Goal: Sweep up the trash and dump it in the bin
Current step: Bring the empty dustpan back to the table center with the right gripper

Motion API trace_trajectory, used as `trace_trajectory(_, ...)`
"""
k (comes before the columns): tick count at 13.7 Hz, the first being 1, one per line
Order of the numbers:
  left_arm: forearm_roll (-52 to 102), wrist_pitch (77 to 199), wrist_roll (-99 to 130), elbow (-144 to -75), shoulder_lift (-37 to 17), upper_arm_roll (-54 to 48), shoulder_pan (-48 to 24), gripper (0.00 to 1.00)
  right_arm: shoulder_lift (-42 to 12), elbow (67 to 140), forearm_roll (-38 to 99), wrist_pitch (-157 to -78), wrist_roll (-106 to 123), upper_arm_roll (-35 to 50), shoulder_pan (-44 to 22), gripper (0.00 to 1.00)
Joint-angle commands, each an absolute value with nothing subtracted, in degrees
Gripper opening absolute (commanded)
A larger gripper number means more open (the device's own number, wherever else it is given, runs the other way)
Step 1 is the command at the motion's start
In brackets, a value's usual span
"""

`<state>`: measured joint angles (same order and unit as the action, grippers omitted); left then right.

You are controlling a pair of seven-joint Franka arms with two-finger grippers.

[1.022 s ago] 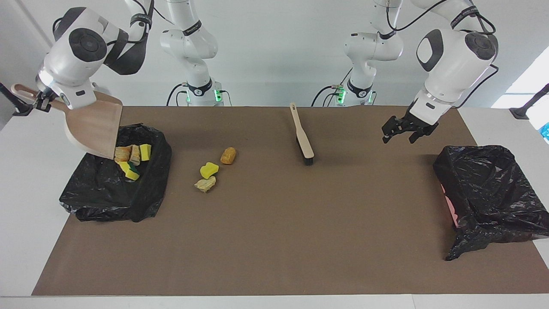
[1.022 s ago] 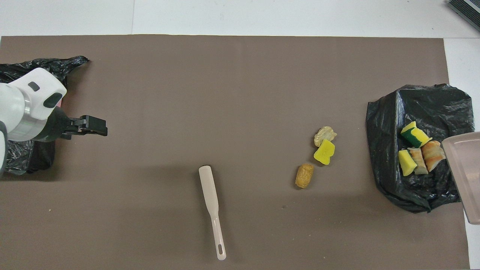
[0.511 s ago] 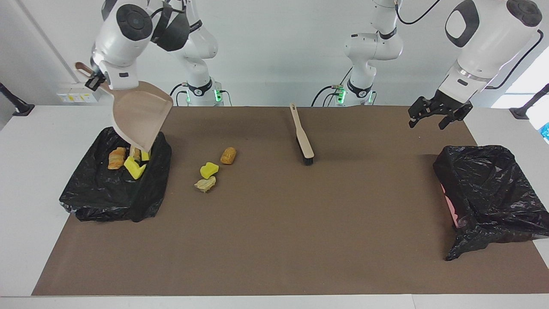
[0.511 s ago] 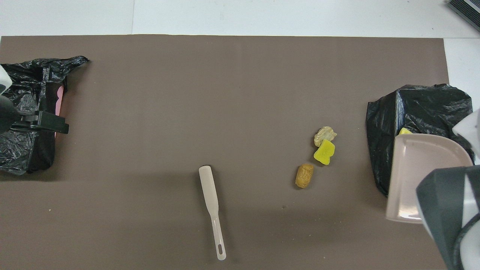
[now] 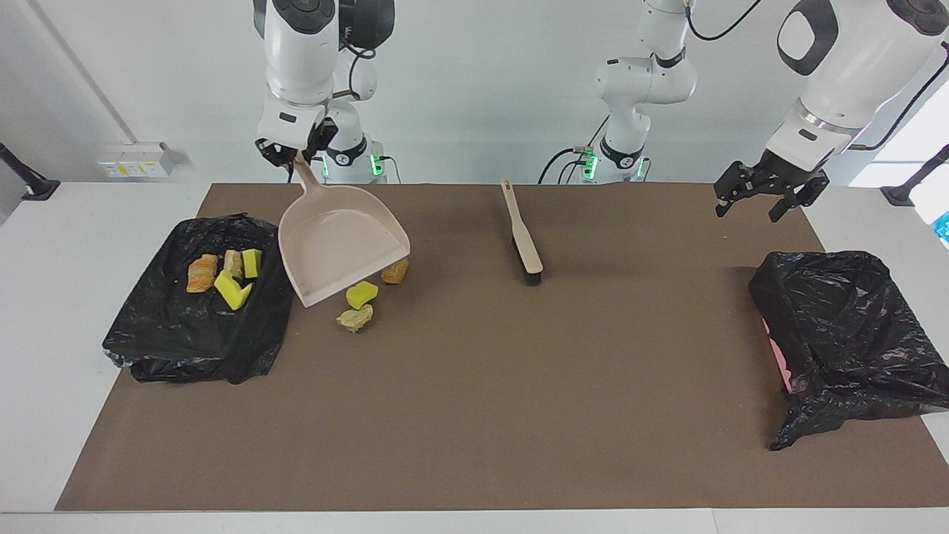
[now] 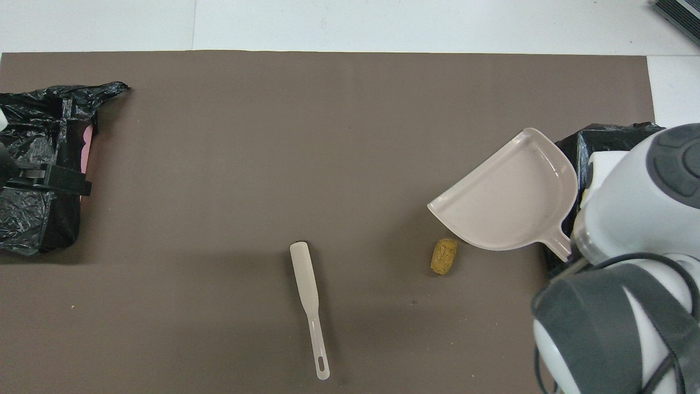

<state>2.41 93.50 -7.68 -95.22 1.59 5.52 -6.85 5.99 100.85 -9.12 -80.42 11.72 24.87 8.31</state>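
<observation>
My right gripper [image 5: 295, 152] is shut on the handle of the beige dustpan [image 5: 341, 248], which hangs tilted between the bin and the loose trash. Three pieces lie on the mat by its lip: a yellow sponge [image 5: 361, 294], a tan lump [image 5: 355, 319] and an orange-brown lump [image 5: 397, 272]. In the overhead view the dustpan [image 6: 508, 202] covers all but the orange-brown lump [image 6: 444, 256]. The black-bagged bin [image 5: 185, 334] at the right arm's end holds several pieces, among them an orange lump [image 5: 202, 272]. My left gripper [image 5: 764, 199] hangs open and empty at its own end.
The beige brush [image 5: 523, 237] with black bristles lies mid-mat, handle toward the robots; the overhead view shows the brush [image 6: 309, 306] too. A second black-bagged bin [image 5: 845, 334] sits at the left arm's end, under the left gripper [image 6: 82, 186] in the overhead view.
My right arm has swung the emptied dustpan from over the bin to the loose pieces on the mat. The left gripper has drawn back toward its end of the table.
</observation>
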Motion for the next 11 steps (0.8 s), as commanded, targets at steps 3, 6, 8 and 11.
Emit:
trace_trajectory(3,0.3,91.8,-8.5,-94.8,1.6,4.9,-6.0,1.00,-15.7,87.0,-7.2,-91.8,-18.9,25.0,-2.7,0.00)
trace_trajectory(6,0.3,92.8,-8.5,-94.7,1.5,4.9,-5.5,1.00,-25.4,80.4,-7.3,-103.1,-30.9,25.0,-8.2,0.00)
trace_trajectory(8,0.3,92.7,-8.4,-94.7,1.5,4.8,-5.5,1.00,-32.2,75.8,-8.0,-107.1,-37.1,24.1,-11.9,0.00)
trace_trajectory(11,0.3,92.6,-8.4,-94.7,1.5,4.9,-5.4,1.00,-37.7,74.0,-11.9,-111.5,-40.3,24.3,-14.6,0.00)
